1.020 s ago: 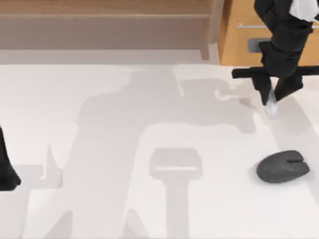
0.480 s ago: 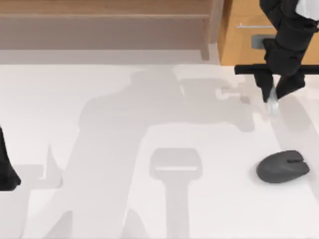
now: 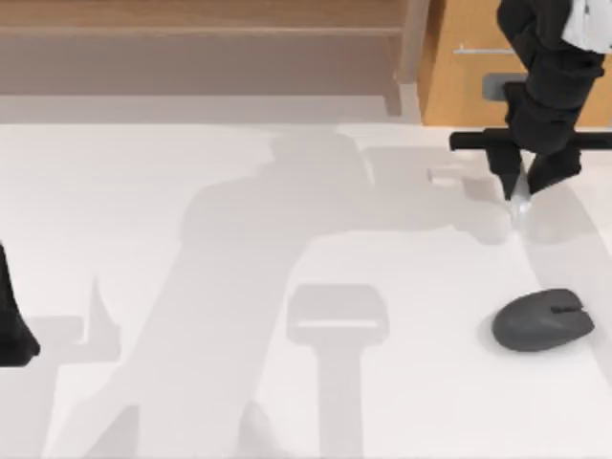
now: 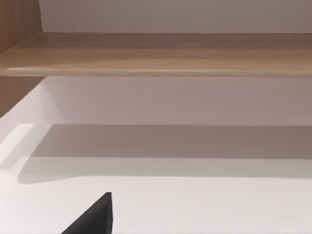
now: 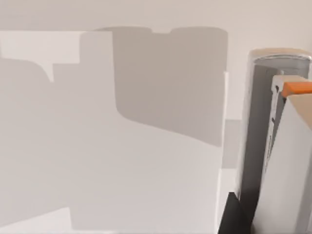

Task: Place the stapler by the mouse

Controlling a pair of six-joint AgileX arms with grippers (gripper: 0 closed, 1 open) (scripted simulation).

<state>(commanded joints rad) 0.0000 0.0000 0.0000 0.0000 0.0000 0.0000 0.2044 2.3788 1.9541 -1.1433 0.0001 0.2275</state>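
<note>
The stapler [image 3: 519, 200] is a pale, slim bar hanging between the fingers of my right gripper [image 3: 525, 187], which is shut on it above the table's far right. Close up in the right wrist view, the stapler [image 5: 271, 146] is a grey-white bar with an orange tip. The dark grey mouse [image 3: 543, 320] rests on the white table [image 3: 191, 287] nearer the front, well apart from the stapler. My left arm [image 3: 11, 325] is parked at the table's left edge.
A wooden shelf [image 3: 201, 38] runs along the back of the table, and an orange-brown cabinet [image 3: 469, 67] stands at the back right behind my right arm. Arm shadows lie across the middle of the table.
My right gripper, still holding the stapler, has come down slightly. Its shadow slid to the right. The mouse and left arm stayed put.
</note>
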